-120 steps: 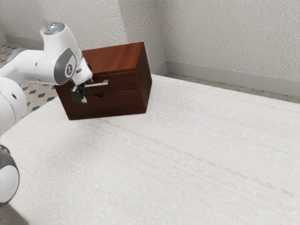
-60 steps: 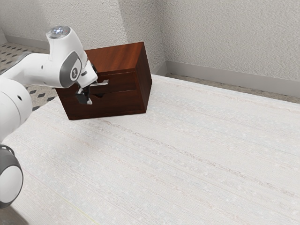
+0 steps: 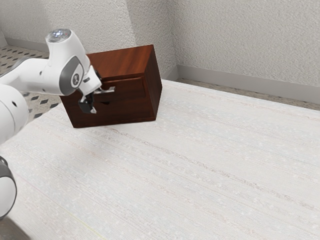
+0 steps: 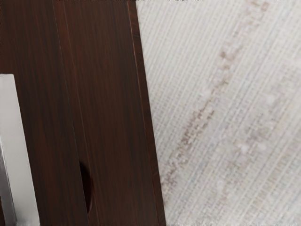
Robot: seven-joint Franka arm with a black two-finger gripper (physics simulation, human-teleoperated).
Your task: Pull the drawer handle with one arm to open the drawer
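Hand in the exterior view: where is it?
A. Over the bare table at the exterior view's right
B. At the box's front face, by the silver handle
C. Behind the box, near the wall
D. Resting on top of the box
B: the hand is low against the front of the box, just beside the silver handle.

Drawer cabinet (image 3: 127, 100): dark red-brown wood, smooth, slight sheen. Handle (image 3: 106, 90): pale grey metal, satin. Counter (image 3: 200, 165): whitewashed wood grain, matt. Wall (image 3: 240, 35): rough plaster.
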